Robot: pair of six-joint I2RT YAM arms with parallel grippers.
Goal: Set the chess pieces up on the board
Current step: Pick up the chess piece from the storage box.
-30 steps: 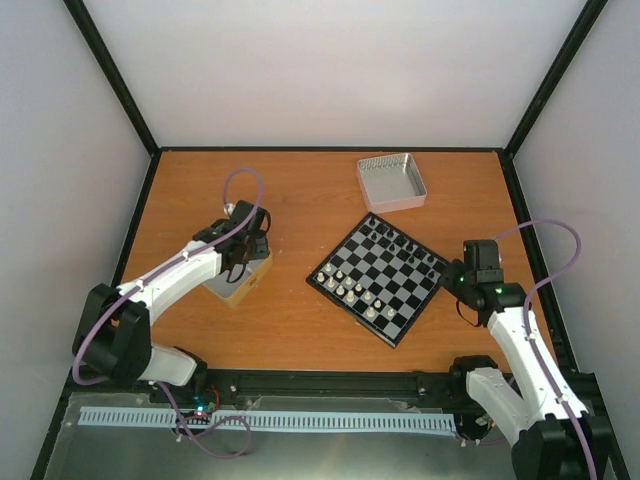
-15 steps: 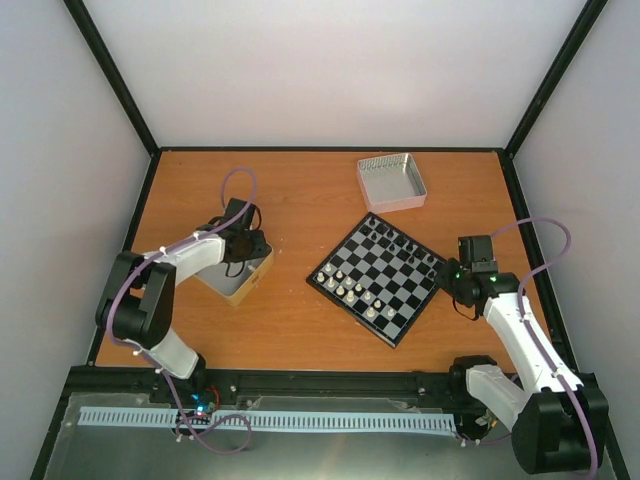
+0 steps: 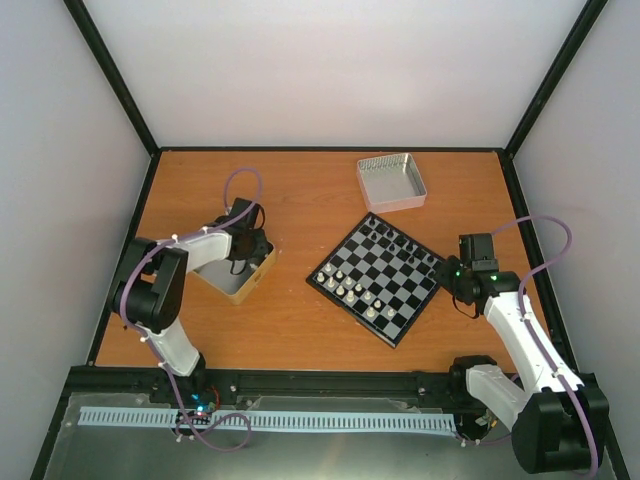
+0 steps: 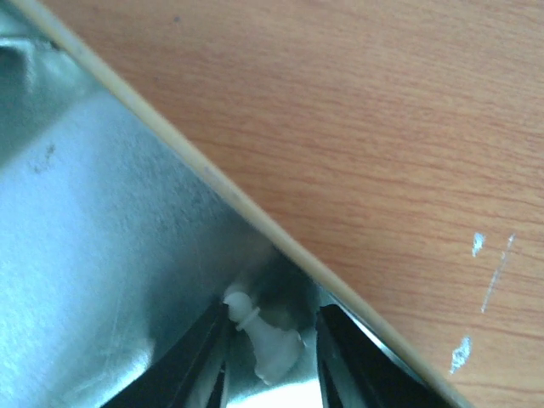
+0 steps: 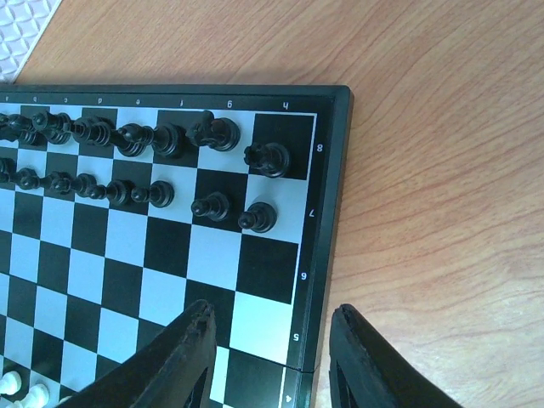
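My left gripper (image 3: 247, 247) reaches down into a small metal tray (image 3: 236, 281) with a tan rim, left of the board. In the left wrist view a cream-white pawn (image 4: 270, 338) lies on its side in the tray's corner (image 4: 102, 212) between my open fingers (image 4: 201, 361). The left finger touches its head; the right finger stands apart. The chessboard (image 3: 380, 300) lies mid-table with several white pieces (image 3: 345, 286) on its near-left side and black pieces (image 3: 405, 243) on its far-right side. My right gripper (image 3: 462, 272) is open and empty over the board's right edge (image 5: 316, 280).
A second silver tray (image 3: 391, 182) stands at the back, beyond the board. Black chessmen (image 5: 153, 136) fill the two far rows in the right wrist view. Bare wooden table (image 5: 442, 212) lies right of the board. Black frame rails run along the table's edges.
The left arm has folded in closer to the tray while its gripper stayed over the tray and lowered into it. The right gripper shifted slightly toward the board's edge.
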